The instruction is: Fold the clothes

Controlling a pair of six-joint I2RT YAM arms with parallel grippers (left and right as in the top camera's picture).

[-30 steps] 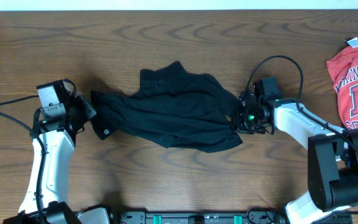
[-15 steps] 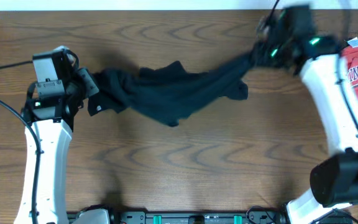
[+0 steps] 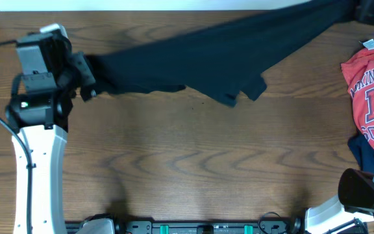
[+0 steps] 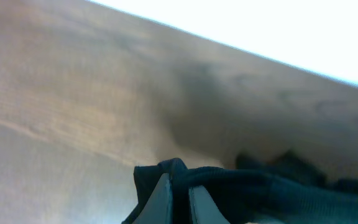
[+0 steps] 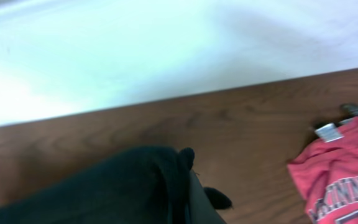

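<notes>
Overhead, black T-shirt [image 3: 206,55] spans stretched between left fingers [image 4: 161,200] and right fingers [image 5: 194,204].

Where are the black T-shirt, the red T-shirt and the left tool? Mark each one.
black T-shirt [image 3: 226,55], overhead view, middle of the stretched cloth.
red T-shirt [image 3: 369,97], overhead view, on the lettered front.
left tool [image 4: 180,186], left wrist view, between its fingertips, shut on the black cloth.

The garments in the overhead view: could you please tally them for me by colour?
Black T-shirt: 1
Red T-shirt: 1
Navy blue garment: 1
Total: 3
</notes>
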